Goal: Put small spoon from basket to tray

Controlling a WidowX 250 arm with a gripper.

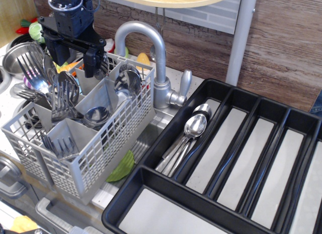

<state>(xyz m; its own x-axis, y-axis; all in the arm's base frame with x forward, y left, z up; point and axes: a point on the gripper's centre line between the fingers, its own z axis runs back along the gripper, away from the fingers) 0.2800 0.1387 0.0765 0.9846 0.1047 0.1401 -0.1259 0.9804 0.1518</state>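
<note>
The light grey gridded basket (108, 148) stands at the left, holding forks (61, 99), wide-bowled big spoons (128, 81) and a smaller shiny spoon bowl (96, 114) in a middle compartment. I cannot tell whether that one is a small spoon. My black gripper (73, 60) hangs over the basket's back compartments with its fingers (90, 63) spread, open and holding nothing. The black tray (151, 161) with pale grey bottoms lies at the right. Small spoons (194, 126) lie in its leftmost long compartment, bowls toward the back.
A curved steel faucet (151, 45) stands between basket and tray. Steel pots (17, 58) with more cutlery sit behind the basket at the left. A green object (122, 168) lies in the sink beside the basket. A grey post (241, 37) rises behind the tray.
</note>
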